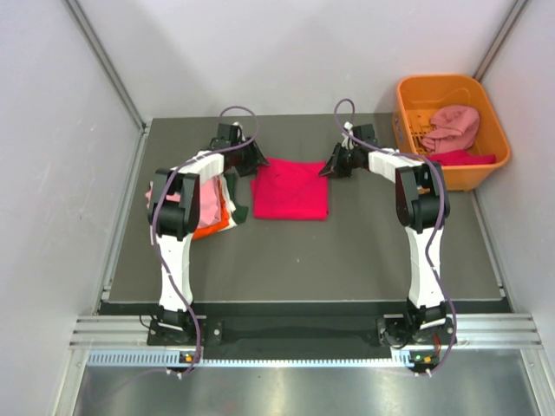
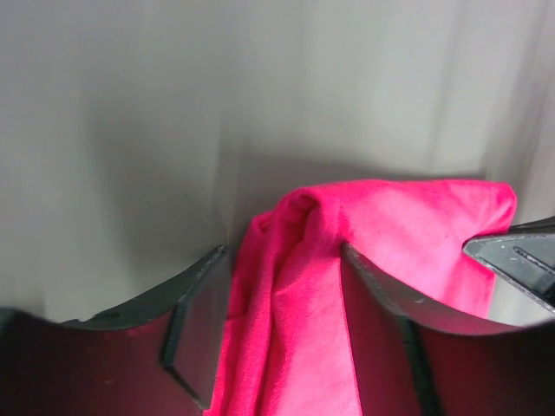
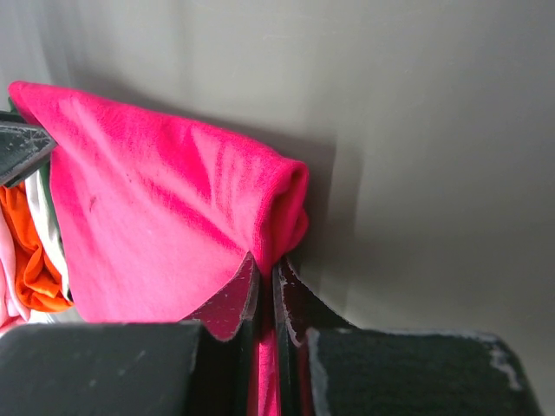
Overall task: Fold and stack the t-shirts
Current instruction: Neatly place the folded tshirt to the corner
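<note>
The crimson-pink t-shirt (image 1: 290, 189) lies folded into a near-square on the dark table (image 1: 347, 260), in the middle of its far half. Its far right corner is a thick rolled fold, and the right claw (image 3: 266, 264) has that corner pinched – its two fingers are pressed almost together with a thin layer of pink cloth between them. At the far left corner the left claw (image 2: 282, 256) straddles a bunched ridge of the same shirt. Its fingers stand well apart with the cloth filling most of the gap, and it lies against one of them; I cannot tell whether the other touches it.

Just left of the shirt, partly under the left arm, sits a stack of shirts (image 1: 215, 217) – orange, white, light pink and a dark green edge show. They lie close to the crimson one without overlapping it.

At the far right corner of the table stands the orange basket (image 1: 408, 117), well apart from the fold. A dusty pink shirt (image 1: 453, 126) is heaped in it, with more crimson cloth (image 1: 464, 158) draped at its near rim.
</note>
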Motion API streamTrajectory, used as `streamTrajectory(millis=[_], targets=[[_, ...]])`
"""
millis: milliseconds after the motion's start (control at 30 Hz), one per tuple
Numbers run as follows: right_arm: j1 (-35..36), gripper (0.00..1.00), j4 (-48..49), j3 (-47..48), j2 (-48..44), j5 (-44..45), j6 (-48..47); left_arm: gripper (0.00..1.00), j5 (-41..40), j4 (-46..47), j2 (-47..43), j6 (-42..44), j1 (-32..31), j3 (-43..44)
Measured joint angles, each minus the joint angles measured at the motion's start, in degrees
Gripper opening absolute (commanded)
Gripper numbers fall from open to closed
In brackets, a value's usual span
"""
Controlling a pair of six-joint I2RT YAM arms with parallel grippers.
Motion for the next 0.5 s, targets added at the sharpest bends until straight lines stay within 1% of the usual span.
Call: streamTrajectory(millis=[100, 133, 233, 267, 333, 500], targets=[[0.0, 0.0, -0.02, 0.0, 0.0, 0.0, 0.02, 0.51, 0.46, 0.39, 0.42, -0.59, -0.5, 0.0], [0.02, 0.0, -0.02, 0.02, 0.0, 0.0, 0.02, 0.42, 0.74, 0.33, 0.81, -0.66, -0.79, 0.55], [0.04, 0.0, -0.09, 0.07, 0.0, 0.02, 0.0, 0.22, 0.92, 0.22, 2.6, -1.2, -1.53, 2.16], [0.07, 0.0, -0.11, 0.07, 0.0, 0.04, 0.0, 0.12, 0.94, 0.31, 2.97, -1.2, -1.66, 2.43], [0.09, 0.0, -0.15, 0.07, 0.0, 0.04, -0.02, 0.0, 1.2, 0.33, 3.23, -1.53, -1.7, 2.58], [0.17, 0.0, 0.11, -1.18, -1.18, 0.66, -0.17, 0.0, 1.66, 0.9, 2.8, -1.31, -1.66, 1.84]])
